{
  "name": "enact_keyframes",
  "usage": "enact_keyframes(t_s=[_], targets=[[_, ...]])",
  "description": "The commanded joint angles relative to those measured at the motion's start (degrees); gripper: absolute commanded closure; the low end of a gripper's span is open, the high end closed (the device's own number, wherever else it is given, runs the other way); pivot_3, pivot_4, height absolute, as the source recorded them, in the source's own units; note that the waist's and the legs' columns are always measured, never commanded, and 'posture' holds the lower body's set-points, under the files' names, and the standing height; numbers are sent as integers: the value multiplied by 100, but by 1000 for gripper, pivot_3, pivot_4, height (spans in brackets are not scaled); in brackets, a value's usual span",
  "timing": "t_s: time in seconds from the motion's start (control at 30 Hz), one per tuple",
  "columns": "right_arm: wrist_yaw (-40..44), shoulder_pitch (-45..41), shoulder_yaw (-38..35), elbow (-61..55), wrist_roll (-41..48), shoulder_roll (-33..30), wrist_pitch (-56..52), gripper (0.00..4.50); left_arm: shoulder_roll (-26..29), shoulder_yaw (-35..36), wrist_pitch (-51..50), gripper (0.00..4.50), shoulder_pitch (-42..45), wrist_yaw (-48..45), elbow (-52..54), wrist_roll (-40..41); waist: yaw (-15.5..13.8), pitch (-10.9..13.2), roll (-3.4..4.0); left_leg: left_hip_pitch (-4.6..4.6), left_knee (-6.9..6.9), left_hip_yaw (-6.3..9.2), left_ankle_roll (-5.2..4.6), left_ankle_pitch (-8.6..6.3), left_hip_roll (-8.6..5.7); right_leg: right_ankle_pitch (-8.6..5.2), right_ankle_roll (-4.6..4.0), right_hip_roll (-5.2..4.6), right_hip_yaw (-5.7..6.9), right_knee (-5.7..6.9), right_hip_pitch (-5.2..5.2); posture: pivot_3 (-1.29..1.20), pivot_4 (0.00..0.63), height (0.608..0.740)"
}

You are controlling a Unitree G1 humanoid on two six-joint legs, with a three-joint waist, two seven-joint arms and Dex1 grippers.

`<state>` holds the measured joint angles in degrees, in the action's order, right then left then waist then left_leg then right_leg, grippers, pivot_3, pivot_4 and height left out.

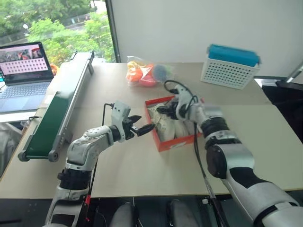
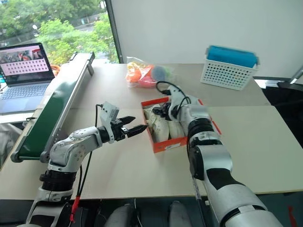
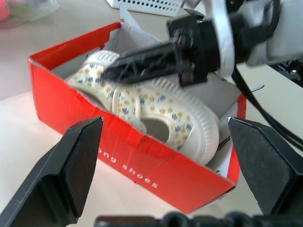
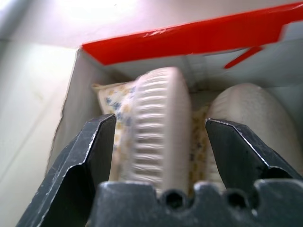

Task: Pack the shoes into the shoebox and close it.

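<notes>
The orange-red shoebox [image 1: 176,142] stands open on the table, white inside, with both cream shoes [image 3: 156,109] lying side by side in it. Their uppers carry a small flower print. My right gripper [image 1: 162,109] hovers over the box, pointing down into it. In the right wrist view its fingers [image 4: 90,156] stand open on either side of one shoe's ribbed sole [image 4: 156,132], with a gap on each side. My left gripper [image 1: 144,124] is open, level, just off the box's left wall [image 3: 118,151], with nothing between its fingers.
A white perforated basket [image 1: 229,71] with a blue top stands at the back right. A clear bag [image 1: 142,73] of orange and pink items lies behind the box. A green conveyor [image 1: 57,113] runs along the table's left side, with a laptop [image 1: 21,71] beyond it.
</notes>
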<state>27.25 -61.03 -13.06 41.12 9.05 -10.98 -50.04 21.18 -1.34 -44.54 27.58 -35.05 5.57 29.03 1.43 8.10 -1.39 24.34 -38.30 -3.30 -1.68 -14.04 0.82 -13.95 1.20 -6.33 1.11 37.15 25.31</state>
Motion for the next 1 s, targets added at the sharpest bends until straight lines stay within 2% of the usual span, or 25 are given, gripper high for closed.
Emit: enact_keyframes(t_s=[0.03,0.17,0.3,0.4,0.5,0.6,0.67,0.77,0.87,1.0], targets=[[-299,530,-334,-2054,558,-54,-1233,819,13,-27,189,0,236,-161,-48,-46,-57,3,-1,3,0,-1,-4,-2,-1,1,3,-1,4,-3,1,0,150,705],[-848,1140,-639,-3506,796,82,-2017,819,3,-101,268,0,352,-295,-166,-97,-58,9,-1,4,-8,-16,-76,-44,-9,10,20,10,32,-21,-5,0,150,705],[-1259,1581,-1216,-4752,1019,172,-2640,819,101,-120,409,0,335,-538,-88,-98,-73,23,0,5,-29,-14,-86,-47,-9,13,25,17,35,-32,-11,0,150,705],[-1267,1901,-1906,-6065,1361,156,-3403,819,399,-36,647,0,180,-994,49,-44,-75,30,3,5,-44,-14,-90,-49,-9,12,25,23,36,-37,-13,0,150,705],[-1149,2061,-2626,-7270,1726,153,-4152,1554,634,114,1060,0,85,-1275,-63,-102,-80,38,13,5,-43,-13,-91,-50,-8,12,26,26,37,-37,-14,0,150,705],[-846,2749,-2906,-8095,2506,-79,-4246,2648,723,182,1388,0,71,-1402,-307,-194,-81,39,13,3,-45,-12,-94,-52,-9,11,27,28,39,-40,-19,0,150,705],[-524,3442,-3093,-8447,3274,-280,-4246,3287,741,106,1666,0,55,-1530,-382,-307,-81,40,11,-5,-46,-11,-97,-54,-9,11,28,29,41,-46,-30,0,150,705],[-477,4756,-2934,-8620,3762,-811,-4246,4357,708,-65,1888,0,92,-1694,-545,-442,-128,41,9,-4,-50,-9,-101,-56,-12,9,32,30,38,-49,-34,0,150,705],[-897,5339,-2593,-8503,3665,-929,-4246,4443,639,-207,2053,0,196,-1793,-742,-599,-119,43,5,-7,-61,-13,-108,-60,-18,7,39,29,27,-48,-41,0,150,705],[-1757,5323,-2410,-8171,3202,-572,-4246,4443,555,-256,2100,0,319,-1827,-845,-675,-65,45,3,-25,-67,-16,-110,-58,-14,15,47,47,3,-45,-51,0,150,705]])
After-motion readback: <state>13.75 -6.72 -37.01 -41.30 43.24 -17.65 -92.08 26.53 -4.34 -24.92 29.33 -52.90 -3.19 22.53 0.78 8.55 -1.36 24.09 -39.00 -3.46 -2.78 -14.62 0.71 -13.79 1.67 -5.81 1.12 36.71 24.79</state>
